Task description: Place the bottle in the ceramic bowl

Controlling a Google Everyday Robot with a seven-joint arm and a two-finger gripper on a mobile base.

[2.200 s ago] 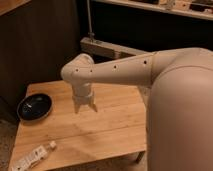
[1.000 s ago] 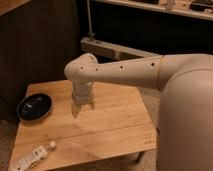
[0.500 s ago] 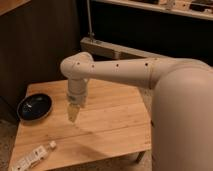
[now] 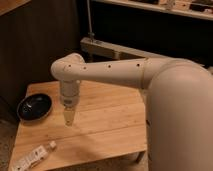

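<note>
At the far left, the bottle (image 4: 33, 157) lies on its side at the front-left corner of the wooden table (image 4: 112, 127), its white label facing up and its white cap pointing toward the table's middle. It lies on bare wood, with nothing touching it. Just behind it, along the table's left edge, sits the ceramic bowl (image 4: 34, 107), dark and glossy, upright, with nothing visible inside. Bottle and bowl are near each other but apart, with a strip of tabletop between them.

To the right of the bowl, the gripper (image 4: 69, 119) points straight down over the table, well above the wood. It is beside the bowl rather than over it and well apart from the bottle. It carries nothing that can be seen, and whether it is spread or closed cannot be told from this view.

Above the gripper is a rounded white wrist joint, and from there the arm (image 4: 112, 74) runs rightward, pale and thick, dotted with small dark holes. It meets the robot's large white body (image 4: 182, 120), which fills the right side and hides the table's right end.
</note>
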